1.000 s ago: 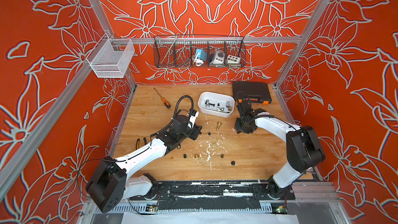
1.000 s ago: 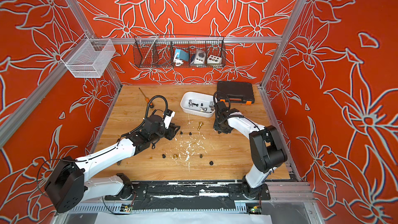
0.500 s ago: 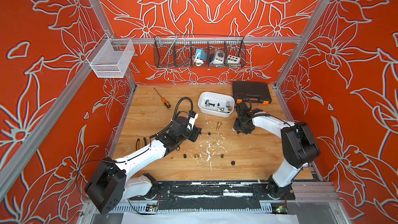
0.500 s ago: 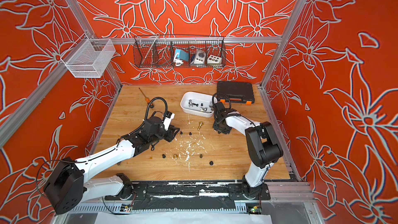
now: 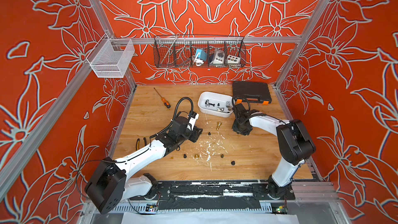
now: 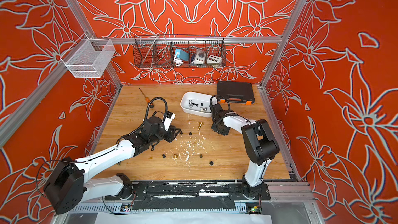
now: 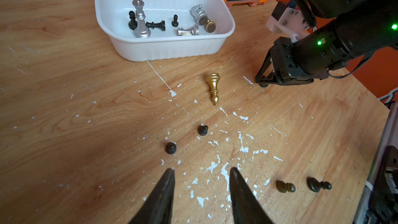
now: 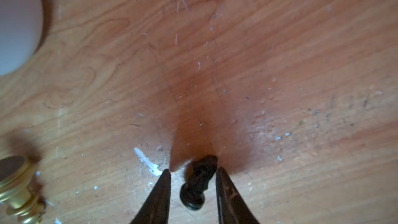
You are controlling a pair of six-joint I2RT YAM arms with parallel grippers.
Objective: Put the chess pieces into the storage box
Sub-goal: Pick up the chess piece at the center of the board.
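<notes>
Enclosure walls [image 5: 204,7]: orange-red with white outlined flower pattern, framed by aluminium rails [image 5: 269,39]. White mesh basket [image 5: 111,59] hangs on the left side wall; black wire basket [image 5: 172,52] with dividers hangs from the back rail. Counter [image 5: 247,158]: light wood grain, white paint flecks [image 5: 207,147] near centre; lighting bright and even.

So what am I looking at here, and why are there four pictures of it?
Two robot arms at a wooden table. Two pictures look down from above; the other two come from cameras on the arms' wrists. A white tub already holds some chess pieces; a gold piece and small black pawns are loose on the wood. The left pincer is open and empty. The right pincer stands open around a lying black piece, not gripping it yet.
</notes>
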